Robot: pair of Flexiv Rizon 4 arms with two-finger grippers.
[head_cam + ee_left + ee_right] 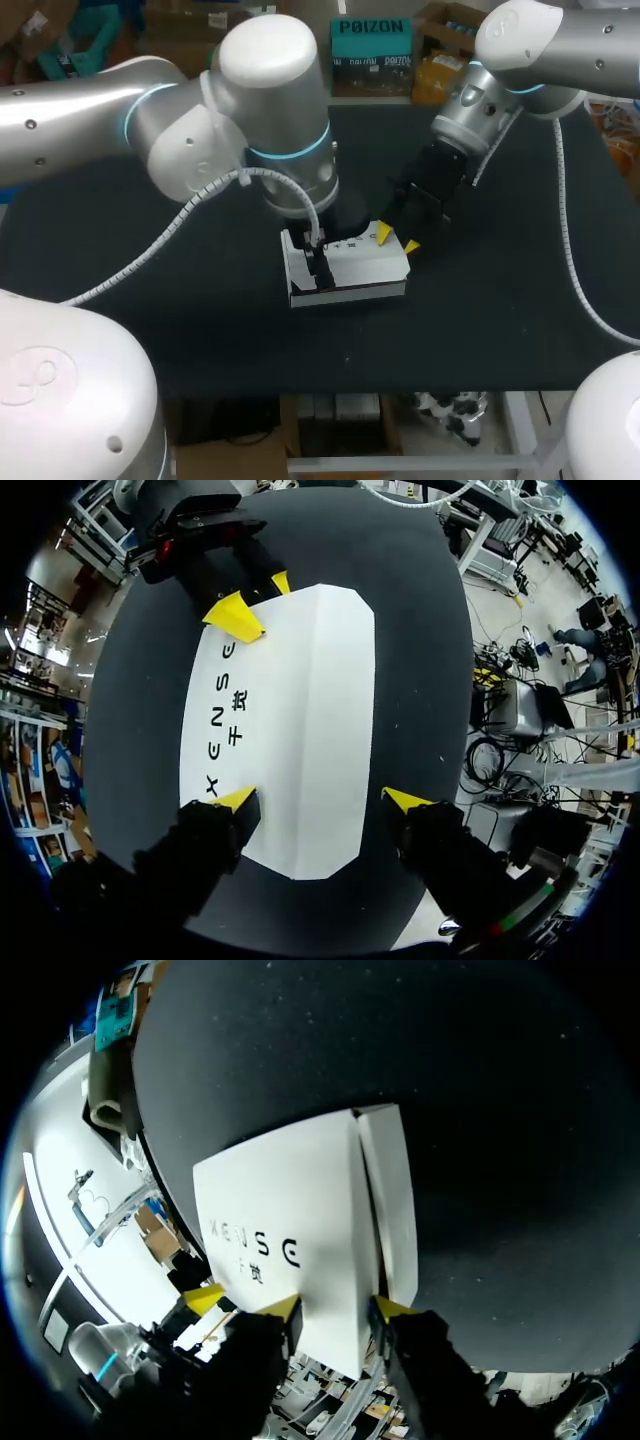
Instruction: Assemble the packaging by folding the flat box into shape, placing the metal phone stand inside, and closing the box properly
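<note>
Closest to the head camera, the left arm (pixel 270 90) is bent down over the box (pixel 360 268), which is set at the middle of the black table (pixel 500 330). The left gripper (pixel 321 799) is held spread across the box's left end, with one tip at its edge and the other just clear. Nothing is clamped, and it is judged to be steadying that end. The right gripper (pixel 335 1308) is closed on the right end, with white card filling the gap between its tips, probably so that a flap can be pressed home. The box's long axis is laid left to right, printed face up. The phone stand cannot be seen.
</note>
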